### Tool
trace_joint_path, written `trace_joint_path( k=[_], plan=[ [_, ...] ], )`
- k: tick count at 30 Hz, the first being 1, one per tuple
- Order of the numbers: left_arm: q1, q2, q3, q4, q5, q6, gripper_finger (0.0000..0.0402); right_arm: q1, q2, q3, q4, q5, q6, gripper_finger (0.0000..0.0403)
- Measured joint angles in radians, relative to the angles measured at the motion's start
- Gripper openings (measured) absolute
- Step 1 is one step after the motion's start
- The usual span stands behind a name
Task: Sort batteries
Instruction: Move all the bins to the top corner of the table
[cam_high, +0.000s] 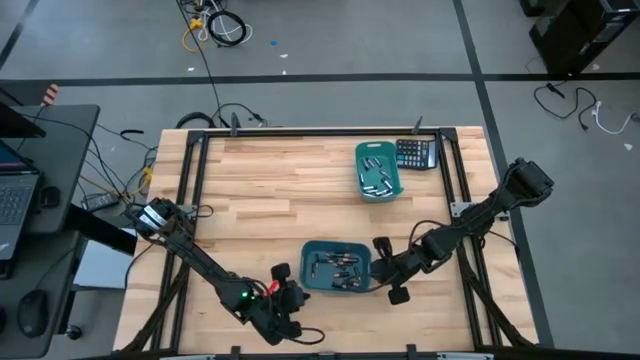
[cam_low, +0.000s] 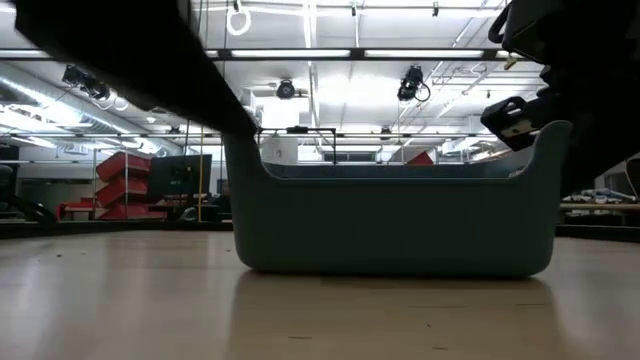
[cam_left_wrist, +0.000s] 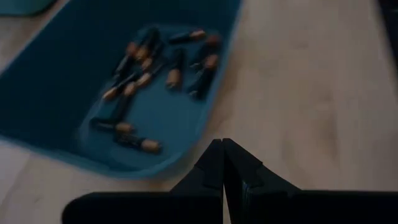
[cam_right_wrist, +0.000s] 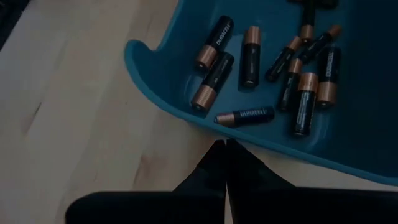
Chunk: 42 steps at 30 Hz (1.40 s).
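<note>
Both pincers sit pinched together and empty, flanking the near bin (cam_high: 337, 268): left pincer (cam_left_wrist: 222, 163) and right pincer (cam_right_wrist: 224, 163) just outside its rim, batteries (cam_right_wrist: 261, 65) inside, ready for picking.

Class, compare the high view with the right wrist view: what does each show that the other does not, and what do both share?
Only the high view shows the far bin, the calculator and the shut left gripper. Only the right wrist view shows lettering and copper ends on the batteries. Both share the near bin, the table and the shut right gripper outside its rim.
</note>
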<state>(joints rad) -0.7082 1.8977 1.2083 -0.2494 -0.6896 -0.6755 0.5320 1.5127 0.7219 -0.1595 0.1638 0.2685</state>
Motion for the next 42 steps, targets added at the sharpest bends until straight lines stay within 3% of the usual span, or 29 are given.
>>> trace_joint_path(
  k=[21,30,42],
  plan=[
    [0.042,0.000,0.000,-0.348,-0.268,-0.037,0.0000,-0.004,0.006,0.000,0.040,0.066,0.009,0.0000],
    [0.039,-0.036,0.000,-0.389,-0.281,-0.037,0.0000,-0.004,0.006,0.000,-0.054,0.092,0.045,0.0000],
    [0.038,-0.074,0.000,-0.392,-0.458,-0.037,0.0000,-0.018,0.007,0.000,0.126,0.115,-0.060,0.0000]
  ],
)
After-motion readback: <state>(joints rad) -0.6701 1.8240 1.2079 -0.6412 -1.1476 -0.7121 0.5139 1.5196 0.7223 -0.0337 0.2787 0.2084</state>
